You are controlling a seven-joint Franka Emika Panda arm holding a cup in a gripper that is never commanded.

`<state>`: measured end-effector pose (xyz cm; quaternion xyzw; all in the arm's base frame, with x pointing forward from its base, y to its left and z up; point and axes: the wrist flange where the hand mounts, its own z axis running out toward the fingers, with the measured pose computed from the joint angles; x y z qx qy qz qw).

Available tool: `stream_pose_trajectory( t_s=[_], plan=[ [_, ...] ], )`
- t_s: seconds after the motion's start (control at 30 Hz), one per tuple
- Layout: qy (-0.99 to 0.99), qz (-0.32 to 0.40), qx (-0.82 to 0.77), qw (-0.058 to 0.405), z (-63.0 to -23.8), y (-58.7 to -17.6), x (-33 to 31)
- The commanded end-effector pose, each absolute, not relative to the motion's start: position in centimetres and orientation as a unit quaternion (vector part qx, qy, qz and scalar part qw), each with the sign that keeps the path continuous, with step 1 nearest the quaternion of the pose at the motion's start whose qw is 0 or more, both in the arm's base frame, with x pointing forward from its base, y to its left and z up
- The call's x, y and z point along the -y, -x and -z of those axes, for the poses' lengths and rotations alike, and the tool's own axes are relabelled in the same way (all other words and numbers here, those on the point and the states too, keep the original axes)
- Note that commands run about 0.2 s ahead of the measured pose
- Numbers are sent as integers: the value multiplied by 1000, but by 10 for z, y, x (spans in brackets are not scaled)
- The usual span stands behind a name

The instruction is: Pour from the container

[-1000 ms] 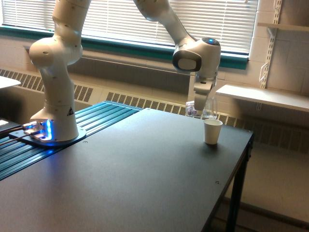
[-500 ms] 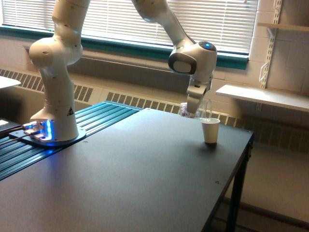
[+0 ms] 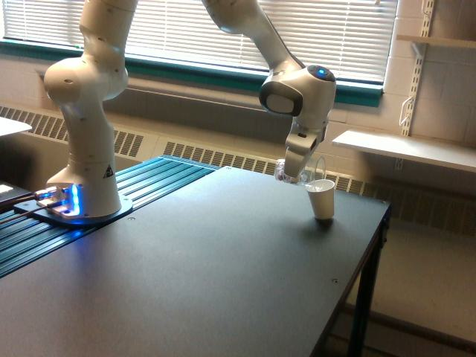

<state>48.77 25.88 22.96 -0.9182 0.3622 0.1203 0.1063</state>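
We've got the fingers (image 3: 300, 169) clamped on the small clear see-through cup (image 3: 306, 170), tipped over the white paper cup (image 3: 321, 199) near the black desk's (image 3: 186, 260) far edge; we'd tilt slowly, lip centred.

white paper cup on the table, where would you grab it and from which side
Grip the white paper cup around its side wall at mid-height, coming from the exterior view's right or front. It stands upright with an open mouth, and the gripper tilts the clear container over its rim from the upper left, so that side is likely blocked.
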Motion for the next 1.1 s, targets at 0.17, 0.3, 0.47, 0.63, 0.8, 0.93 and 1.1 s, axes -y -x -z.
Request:
stream_pose_trajectory(
  t_s=[0.17, 0.3, 0.47, 0.63, 0.8, 0.93, 1.1],
  plan=[
    [911, -138, -375, 104, -224, -483, -256],
    [912, -134, -373, 103, -228, -483, -258],
    [917, -130, -362, 106, -235, -485, -266],
    [920, -129, -355, 103, -237, -487, -272],
    [913, -143, -368, 105, -229, -485, -273],
    [910, -148, -372, 109, -228, -483, -273],
    [906, -150, -381, 108, -229, -485, -271]
  ],
)
